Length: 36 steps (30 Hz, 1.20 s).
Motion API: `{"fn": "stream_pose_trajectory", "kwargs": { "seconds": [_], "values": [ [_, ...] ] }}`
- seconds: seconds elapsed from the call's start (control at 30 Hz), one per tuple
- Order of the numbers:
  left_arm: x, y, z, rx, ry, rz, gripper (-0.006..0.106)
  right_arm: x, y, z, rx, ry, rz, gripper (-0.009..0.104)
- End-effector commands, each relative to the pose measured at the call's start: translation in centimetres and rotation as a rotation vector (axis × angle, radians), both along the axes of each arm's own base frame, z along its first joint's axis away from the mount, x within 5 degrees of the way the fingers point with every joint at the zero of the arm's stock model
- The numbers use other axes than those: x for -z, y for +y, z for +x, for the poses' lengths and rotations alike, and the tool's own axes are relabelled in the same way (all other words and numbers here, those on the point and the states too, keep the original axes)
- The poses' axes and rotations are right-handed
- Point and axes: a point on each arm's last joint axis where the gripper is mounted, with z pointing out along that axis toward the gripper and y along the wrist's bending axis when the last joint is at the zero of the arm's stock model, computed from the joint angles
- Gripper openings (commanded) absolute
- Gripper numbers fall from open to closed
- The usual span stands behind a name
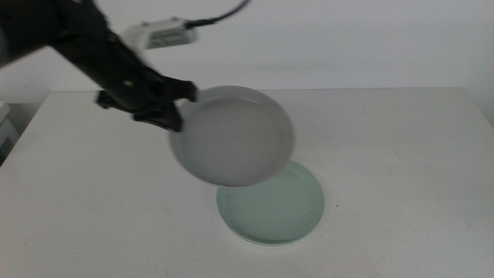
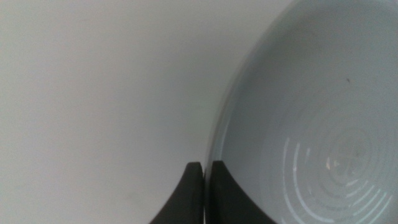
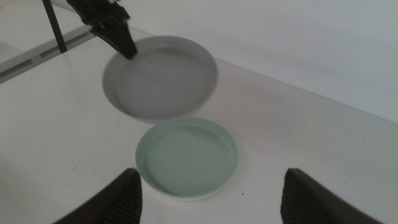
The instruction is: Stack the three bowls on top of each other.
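- Grey-blue bowl (image 1: 231,137) is up in the air, pinched at its rim by the left gripper (image 1: 176,110), which comes in from the left. Jaws are nearly closed, just the thin rim between them. The bowl hangs tilted and a bit blurry.
- Below the held bowl and a little further out from that claw, the mint green bowl (image 1: 272,209) sits flat on the white table (image 1: 401,177). The grey-blue one overlaps its far edge in the middle view, but they're not touching.
- Right gripper (image 3: 211,190) is parked high up, well away from the green bowl, jaws spread wide, holding nothing, with the green dish lying beyond the gap between them.
- Left wrist view is basically all rim: the two dark jaws pressed almost together on the edge of the grey-blue bowl (image 2: 311,124), with ring marks visible inside it. The other views don't show the ring marks.
- Right wrist view shows the held bowl (image 3: 160,76) overlapping the green one's far edge.
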Motion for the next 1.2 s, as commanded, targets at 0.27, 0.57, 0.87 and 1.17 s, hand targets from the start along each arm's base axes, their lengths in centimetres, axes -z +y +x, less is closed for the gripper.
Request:
{"fn": "stream_pose_trajectory", "kwargs": {
  "seconds": [0.27,0.57,0.87,1.17],
  "values": [
    [1.3,-4.6,0.0,0.053,-0.005,-0.028,0.000,-1.2,0.0,0.3,0.020,-0.074,0.040,0.056],
    [5.5,-6.9,1.1,0.070,0.064,-0.027,0.000,-1.2,0.0,0.3,0.020,-0.074,0.040,0.056],
    [7.1,-7.2,1.8,0.073,0.072,-0.020,0.009,-1.2,0.0,0.3,0.020,-0.074,0.040,0.056],
    [6.3,-6.6,1.4,0.137,0.060,0.002,0.075,-1.2,0.0,0.3,0.020,-0.074,0.040,0.056]
  ]
}}
